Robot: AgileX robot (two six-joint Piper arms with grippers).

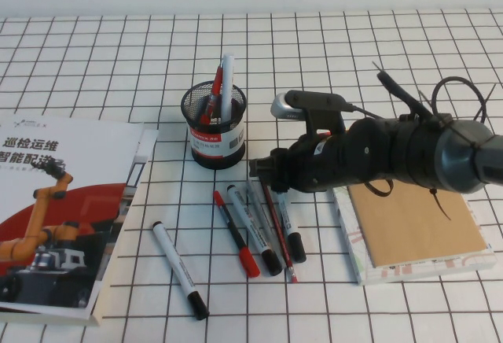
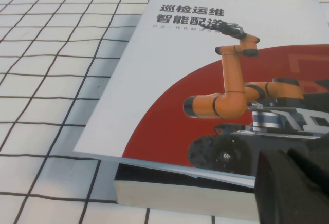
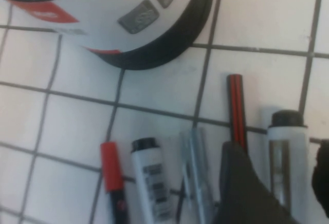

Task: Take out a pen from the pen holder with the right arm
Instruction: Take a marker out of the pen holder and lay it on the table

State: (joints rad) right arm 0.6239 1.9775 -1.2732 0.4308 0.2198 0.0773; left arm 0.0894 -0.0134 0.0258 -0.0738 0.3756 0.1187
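My right claw (image 1: 263, 174): spread at centre frame, just below the pen holder (image 1: 217, 127), low over the surface (image 1: 393, 60).
Between my fingers (image 3: 241, 183): a white marker (image 3: 285, 147), lying flat.
My left claw (image 2: 290, 185): over the book (image 2: 169, 80); its state I cannot tell.

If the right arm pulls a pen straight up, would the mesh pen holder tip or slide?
Probably light: the pen holder is open mesh holding few pens, so it may slide or lift. Its squat shape should resist tipping. The right gripper hovers beside it, jaws open, over the loose markers; the left gripper sits by the book.
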